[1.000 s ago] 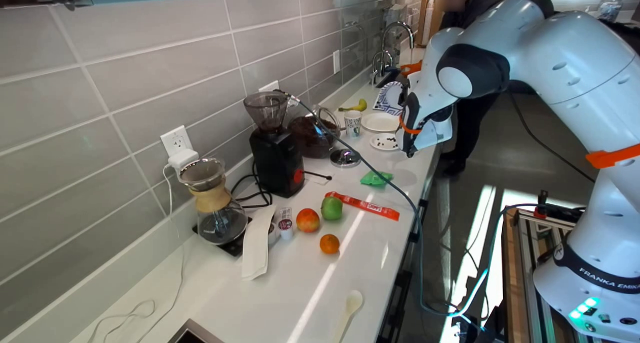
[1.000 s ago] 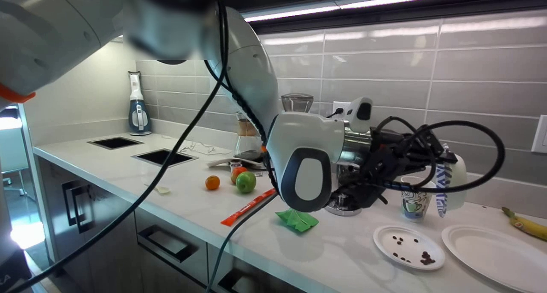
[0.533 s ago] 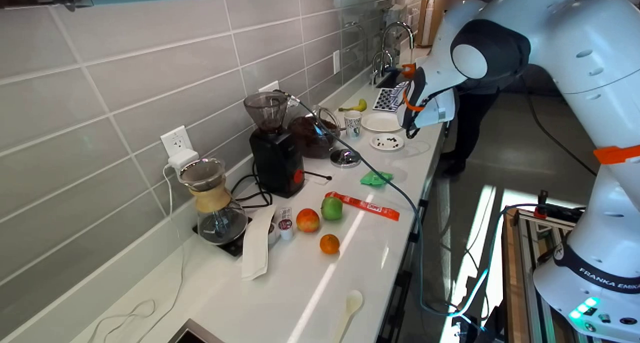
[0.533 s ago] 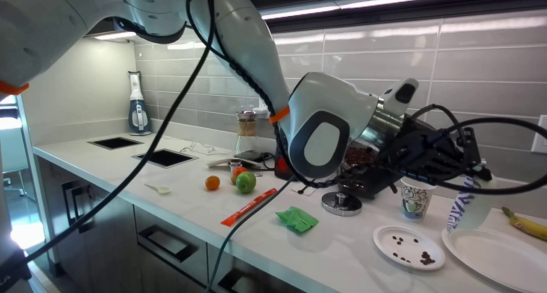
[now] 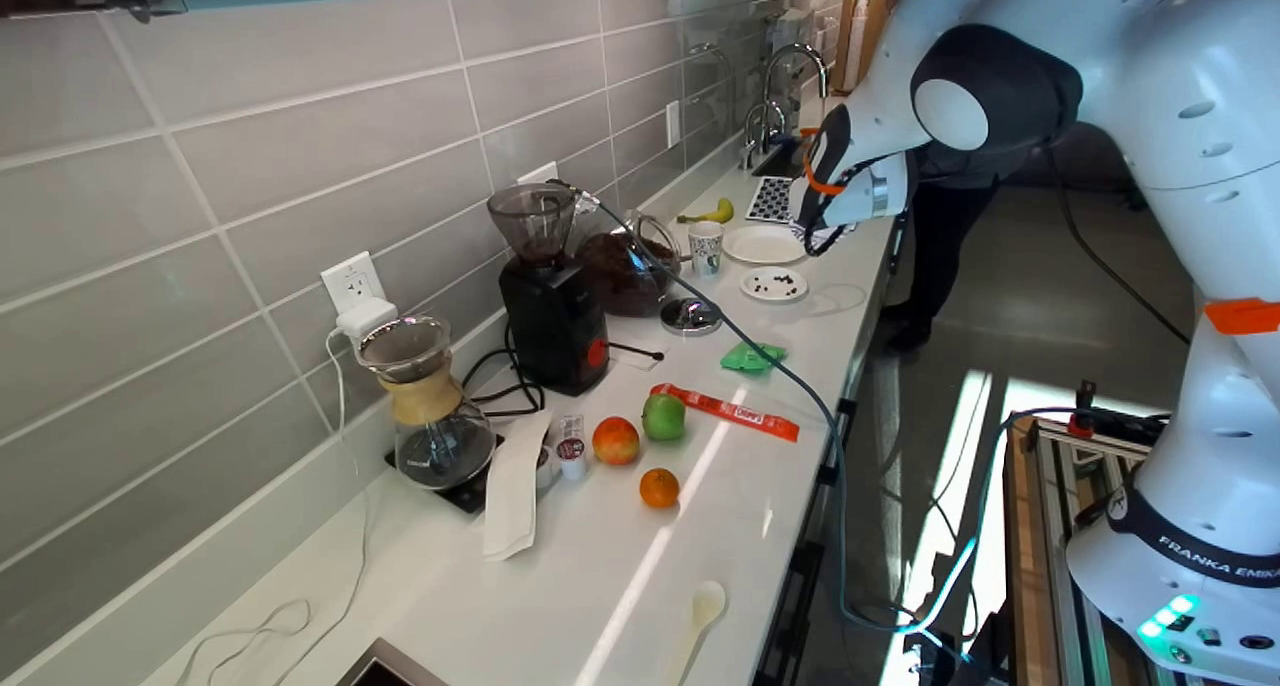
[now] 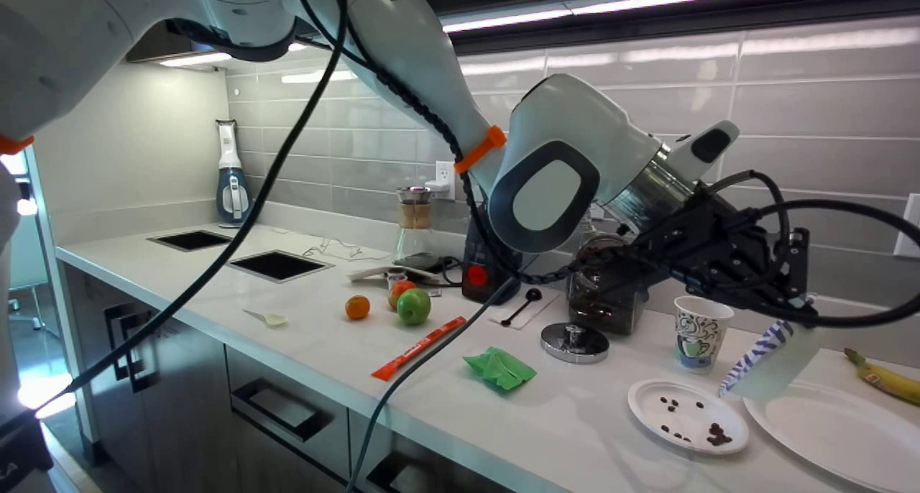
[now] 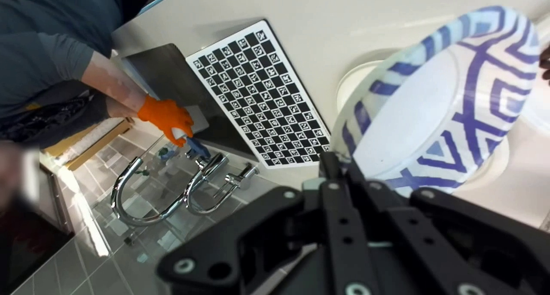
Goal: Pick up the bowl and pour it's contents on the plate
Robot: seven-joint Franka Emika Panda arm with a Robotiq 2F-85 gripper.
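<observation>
My gripper (image 7: 339, 159) is shut on the rim of the bowl (image 7: 408, 118), which has a blue-and-white pattern. The fingertips also show in an exterior view (image 6: 806, 306). The bowl (image 6: 773, 367) hangs tilted over the counter, above the near edge of the large white plate (image 6: 834, 435). The part of its inside that shows in the wrist view has a bare white bottom and blue-patterned sides. A small white plate (image 6: 696, 421) with several dark beans lies beside the large one. Both the small plate (image 5: 749, 288) and the large plate (image 5: 765, 248) show in an exterior view, where my gripper mostly hides the bowl.
A paper cup (image 6: 697, 335), a glass jar of dark grounds or beans (image 6: 604, 310) and a metal lid (image 6: 575, 346) stand near the plates. A banana (image 6: 890, 381) lies behind. A checkered board (image 7: 262, 93) and a person's orange-gloved hand (image 7: 165, 118) are near the sink.
My arm has moved along the counter towards the large plate, away from the small one. The bowl has gone from nearly on edge to a slant, its opening turned more upward. It stays gripped.
</observation>
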